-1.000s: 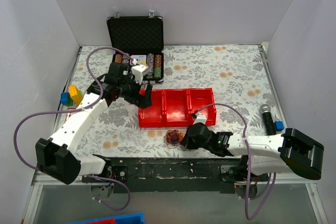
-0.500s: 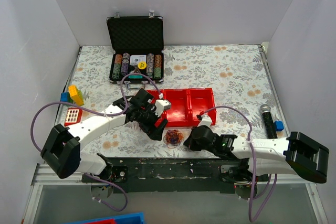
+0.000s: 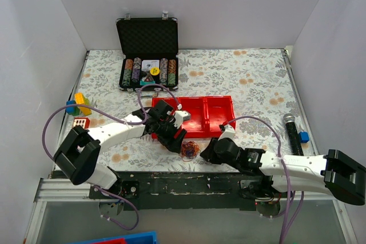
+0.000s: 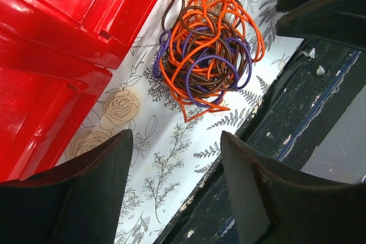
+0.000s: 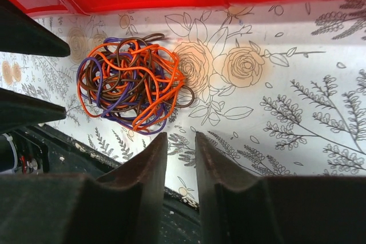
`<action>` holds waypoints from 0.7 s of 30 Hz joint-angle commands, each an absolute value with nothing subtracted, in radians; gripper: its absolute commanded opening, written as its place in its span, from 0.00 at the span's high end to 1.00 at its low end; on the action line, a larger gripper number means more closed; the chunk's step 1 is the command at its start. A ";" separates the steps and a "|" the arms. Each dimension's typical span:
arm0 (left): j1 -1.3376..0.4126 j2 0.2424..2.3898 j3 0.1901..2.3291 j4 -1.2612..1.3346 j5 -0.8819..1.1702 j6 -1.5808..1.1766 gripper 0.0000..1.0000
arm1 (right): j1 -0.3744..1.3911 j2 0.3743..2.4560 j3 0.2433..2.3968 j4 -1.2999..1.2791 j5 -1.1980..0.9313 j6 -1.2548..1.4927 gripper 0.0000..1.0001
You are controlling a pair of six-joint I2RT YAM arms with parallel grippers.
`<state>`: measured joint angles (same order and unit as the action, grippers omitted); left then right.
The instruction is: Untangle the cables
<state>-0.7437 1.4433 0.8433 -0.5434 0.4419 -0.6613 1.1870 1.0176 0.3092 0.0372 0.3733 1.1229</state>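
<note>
Filling the overhead view, a floral-print tabletop [image 3: 246, 78]. At its centre, a three-compartment red tray [image 3: 217, 112]. Just below the tray's lower edge, in the lower middle of the frame and flanked by both arms: the cables [image 3: 189, 149], a small ball of thin orange, purple and brown wire, resting on the cloth, touched by neither arm. To its left, the left gripper [image 4: 175, 134], spread wide and empty. To its right, the right gripper [image 5: 181, 135], pinched down to a slit, nothing held. Probably near weightless, springy and loosely wound, so apt to skid across the cloth as one lump. Best taken by the loose outer turns at the ball's rim, one per side, not by the dense core.
</note>
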 commanded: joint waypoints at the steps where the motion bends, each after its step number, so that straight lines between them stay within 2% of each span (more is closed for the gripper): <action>1: -0.758 1.465 0.856 -0.517 0.439 -0.672 0.40 | 1.193 0.971 0.324 0.005 0.445 1.109 0.62; 4: -0.765 1.503 0.868 -0.517 0.425 -0.660 0.48 | 1.192 0.965 0.328 0.012 0.459 1.104 0.58; 10: -0.795 1.540 0.879 -0.508 0.428 -0.646 0.71 | 1.190 1.006 0.339 0.041 0.462 1.094 0.49; 12: -0.798 1.551 0.888 -0.506 0.425 -0.644 0.73 | 1.189 1.026 0.351 0.055 0.453 1.088 0.46; 16: -0.799 1.565 0.907 -0.506 0.433 -0.649 0.76 | 1.174 1.068 0.383 0.077 0.453 1.057 0.45; 21: -0.801 1.563 0.902 -0.508 0.410 -0.649 0.94 | 1.149 1.130 0.406 0.119 0.431 1.032 0.45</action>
